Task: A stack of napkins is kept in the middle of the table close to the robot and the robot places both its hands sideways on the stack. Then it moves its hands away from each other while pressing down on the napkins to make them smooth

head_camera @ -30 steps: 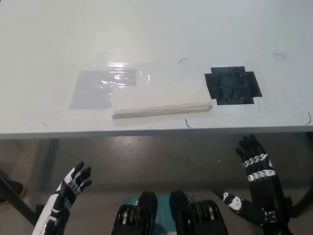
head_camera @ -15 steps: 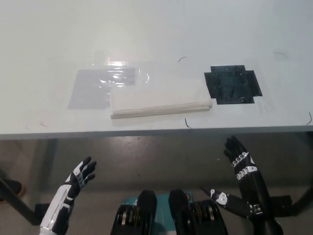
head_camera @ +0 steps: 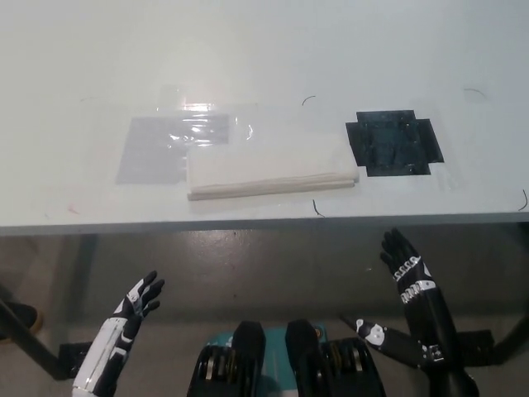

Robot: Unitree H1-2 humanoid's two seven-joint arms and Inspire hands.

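A white stack of napkins (head_camera: 269, 165) lies flat on the pale table (head_camera: 264, 58), close to its front edge and near the middle. My white left hand (head_camera: 136, 302) hangs below the table edge at the lower left, open with fingers spread, holding nothing. My black right hand (head_camera: 405, 265) is below the table edge at the lower right, open, fingers pointing up toward the edge. Both hands are well clear of the napkins.
A clear plastic sheet over a grey patch (head_camera: 169, 145) lies just left of the napkins. A black cross-shaped patch (head_camera: 393, 145) sits to their right. Floor shows below the table's front edge (head_camera: 264, 223).
My right hand has moved left and a little lower than a second ago. My left hand sank slightly and its fingers stay spread. The napkins have not moved.
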